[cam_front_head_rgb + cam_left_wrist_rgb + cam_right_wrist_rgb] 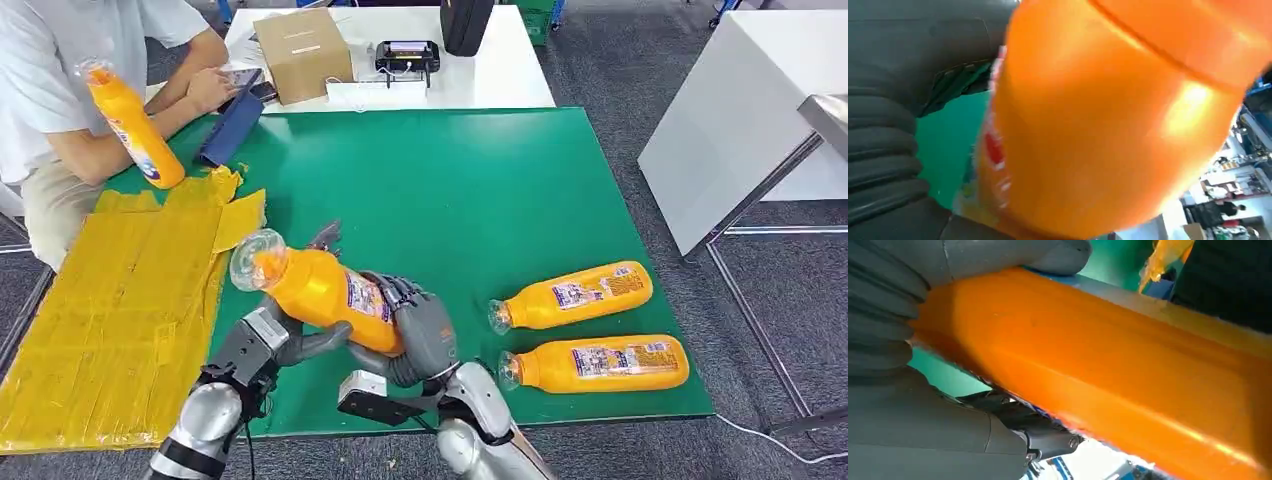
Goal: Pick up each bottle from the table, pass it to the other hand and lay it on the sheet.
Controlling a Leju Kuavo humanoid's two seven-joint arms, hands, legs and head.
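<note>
Four orange bottles: one (318, 292) gripped by both the right hand (420, 335) and left hand (285, 340) beside the yellow sheet (110, 300); two (572, 296) (598, 364) lying well right; one (132, 125) standing at the far end of the sheet.

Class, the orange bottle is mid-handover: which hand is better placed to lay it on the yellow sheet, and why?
The left hand. It is under the bottle on the side nearest the sheet; the right hand grips the far end.

Labels on the orange bottles (575, 295), print too small to read
</note>
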